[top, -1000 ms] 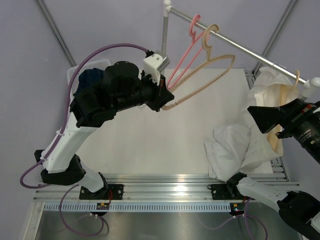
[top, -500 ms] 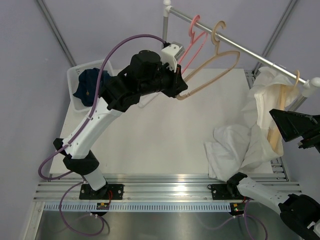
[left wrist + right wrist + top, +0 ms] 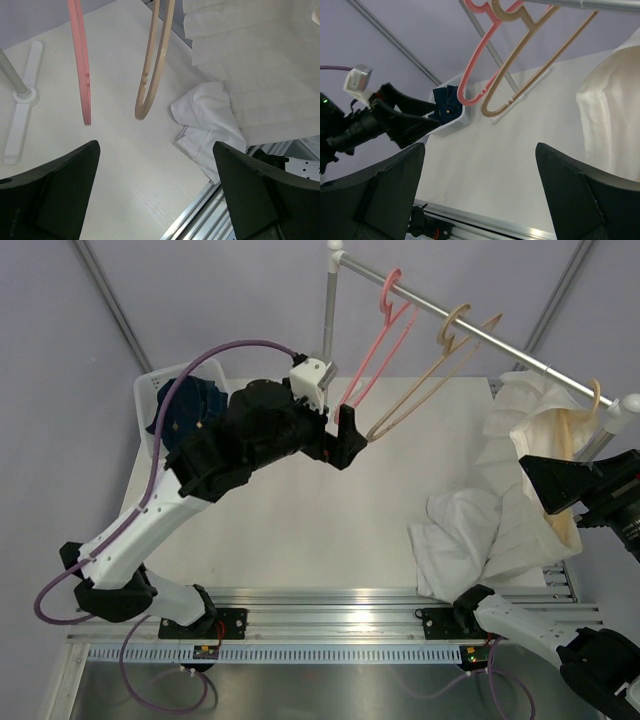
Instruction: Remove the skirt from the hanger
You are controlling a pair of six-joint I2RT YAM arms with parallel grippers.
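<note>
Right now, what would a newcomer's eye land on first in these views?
Two bare hangers, a pink hanger and a tan hanger, dangle from the rail at the back, with the open left gripper near their lower ends. At the rail's right end a white skirt hangs on a third hanger, above a heap of white cloth on the table.

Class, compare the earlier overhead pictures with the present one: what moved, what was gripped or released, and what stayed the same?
The left pincer opened and let go of the tan hanger, after carrying it right along the rail. It now hangs free beside the pink hanger, and the arm has drawn back. The white skirt stays on its hanger; the right pincer stays open.
</note>
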